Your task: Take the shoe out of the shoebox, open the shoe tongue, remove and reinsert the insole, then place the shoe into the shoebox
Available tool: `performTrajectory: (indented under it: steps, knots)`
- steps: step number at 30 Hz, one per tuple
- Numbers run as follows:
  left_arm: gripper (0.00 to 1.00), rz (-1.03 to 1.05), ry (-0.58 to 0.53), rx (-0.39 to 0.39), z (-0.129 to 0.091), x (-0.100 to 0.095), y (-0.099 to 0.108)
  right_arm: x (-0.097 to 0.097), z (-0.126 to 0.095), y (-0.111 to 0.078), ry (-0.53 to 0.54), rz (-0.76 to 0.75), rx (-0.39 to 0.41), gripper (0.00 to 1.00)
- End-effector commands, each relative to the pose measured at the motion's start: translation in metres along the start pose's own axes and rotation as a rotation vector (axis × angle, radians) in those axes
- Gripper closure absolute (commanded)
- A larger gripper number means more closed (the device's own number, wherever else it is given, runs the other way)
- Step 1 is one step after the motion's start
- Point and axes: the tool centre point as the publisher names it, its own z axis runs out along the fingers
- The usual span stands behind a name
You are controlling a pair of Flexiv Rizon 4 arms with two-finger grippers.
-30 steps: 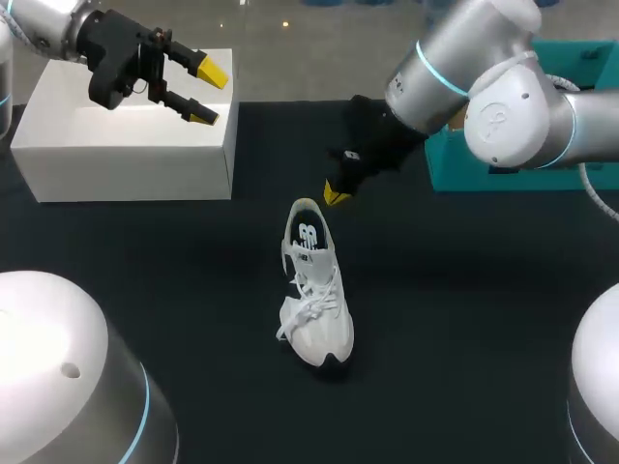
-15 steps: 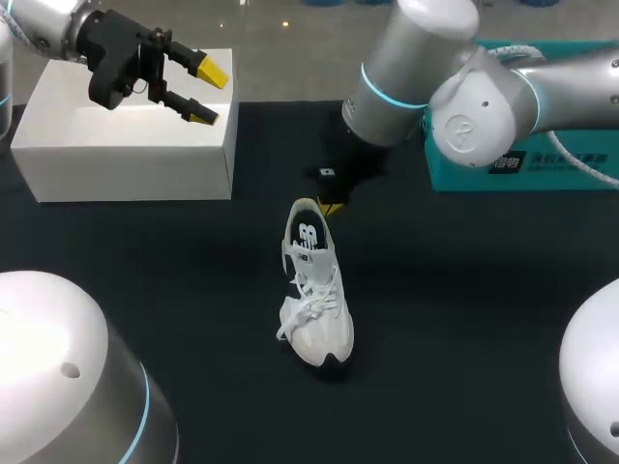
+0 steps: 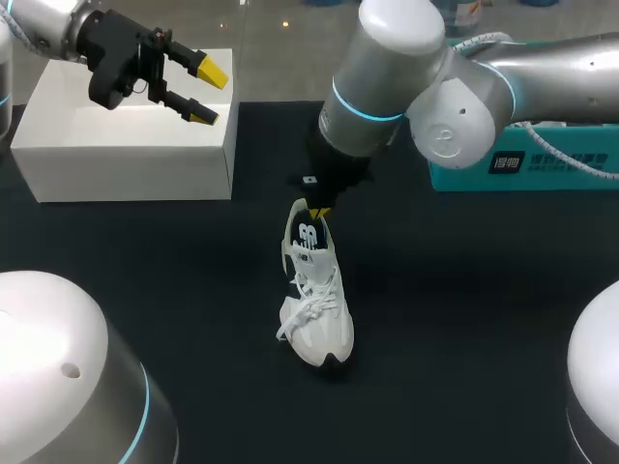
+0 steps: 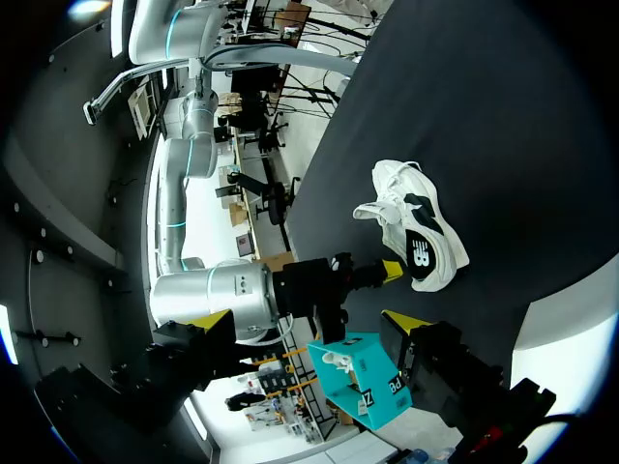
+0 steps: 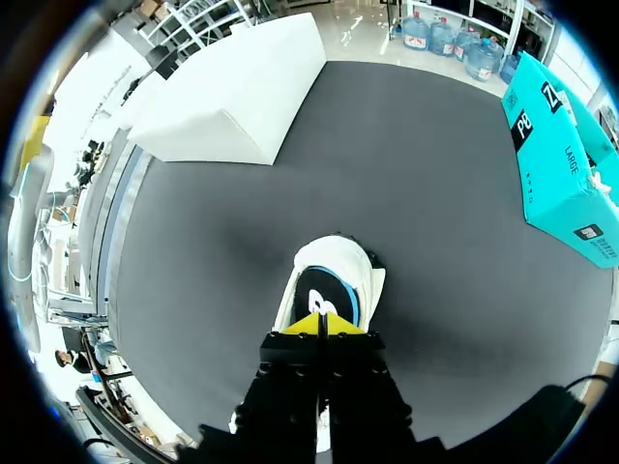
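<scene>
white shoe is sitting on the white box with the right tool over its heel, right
No. The shoe stands on the black table, not on the white box, as the head view shows; the right tool is over its heel.

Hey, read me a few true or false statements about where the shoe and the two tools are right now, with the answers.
1. The shoe stands on the dark table, outside the teal shoebox. True.
2. The left tool holds the insole. False: its fingers are apart and empty, above the white box.
3. The right tool is over the shoe's heel end. True.
4. The right tool's fingers are spread wide. False: its yellow tips are together.
5. The shoe lies on its side. False: it sits upright on its sole.
</scene>
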Motion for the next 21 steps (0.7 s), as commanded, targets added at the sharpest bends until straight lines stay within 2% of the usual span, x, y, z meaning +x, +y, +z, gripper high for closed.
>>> performTrajectory:
  steps: [1, 11, 21]
  knots:
    - [0.0, 0.001, 0.002, 0.004, -0.001, 0.0, 0.001, 0.01, 0.018, 0.002, -0.017, -0.002, 0.026, 1.0]
    - [0.0, 0.001, 0.002, 0.004, -0.001, 0.0, 0.001, 0.021, 0.026, -0.018, -0.031, 0.009, 0.105, 1.0]
    - [0.0, 0.001, 0.002, 0.004, -0.001, 0.0, 0.001, 0.015, 0.041, -0.035, -0.032, 0.045, 0.148, 1.0]
